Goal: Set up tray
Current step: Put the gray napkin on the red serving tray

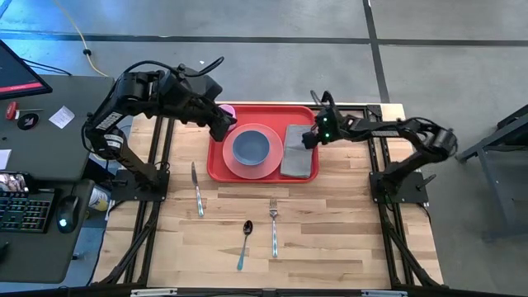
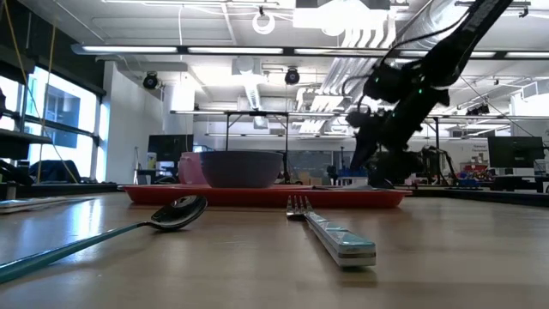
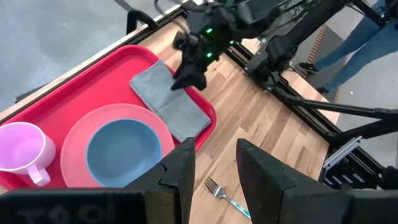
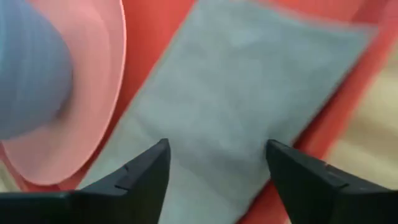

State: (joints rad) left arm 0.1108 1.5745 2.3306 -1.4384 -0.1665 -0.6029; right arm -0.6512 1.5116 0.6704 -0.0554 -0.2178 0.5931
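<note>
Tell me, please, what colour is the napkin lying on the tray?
Grey; the napkin shows best in the left wrist view.

Glossy red plastic tray (image 1: 216, 162) — matt grey cloth napkin (image 1: 299, 152) — on pale wooden table (image 1: 330, 223).

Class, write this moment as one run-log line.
tray: holds plate, bowl, mug, napkin | right end effector: open over napkin | left end effector: empty above tray | cutlery: on table
</note>
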